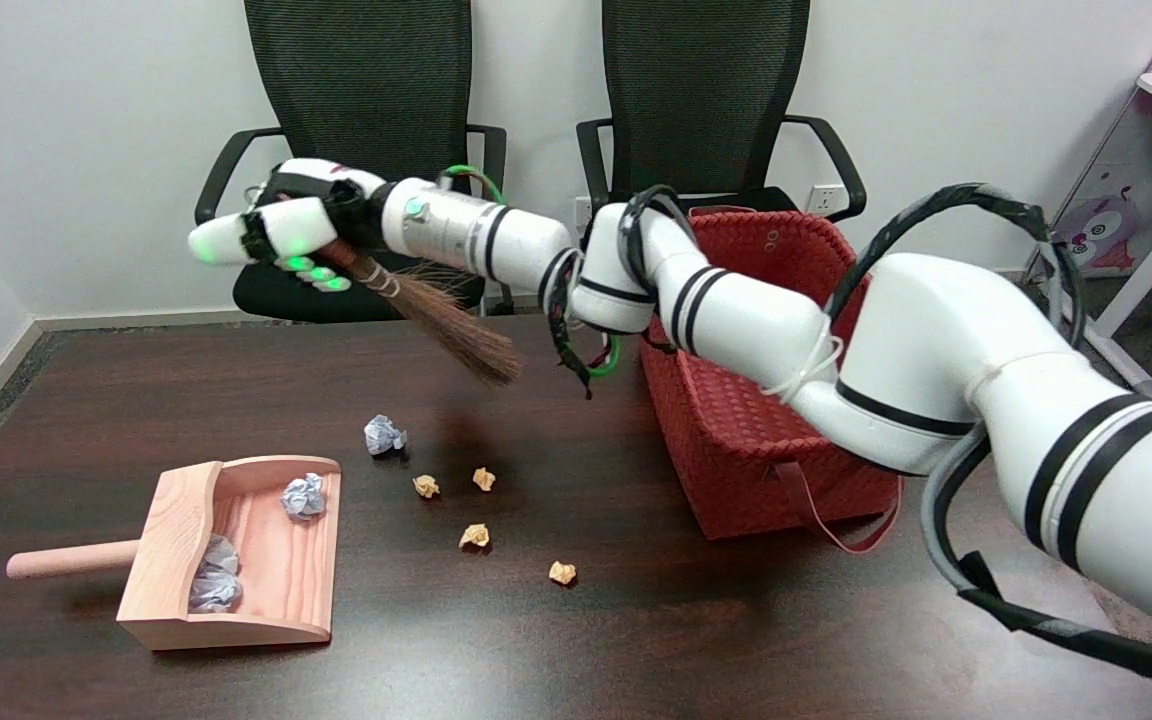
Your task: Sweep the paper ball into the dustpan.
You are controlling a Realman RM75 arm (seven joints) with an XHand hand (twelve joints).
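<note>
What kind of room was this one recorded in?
Probably an office or meeting room used as a test space: two black mesh office chairs stand behind a dark wooden table, against a plain white wall with a power socket.

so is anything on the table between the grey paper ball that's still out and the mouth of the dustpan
Nothing visible. The loose grey paper ball lies just off the open mouth of the dustpan, with only bare table between them. The small tan scraps lie on its other side. The robot hand holds the broom raised above the table.
</note>
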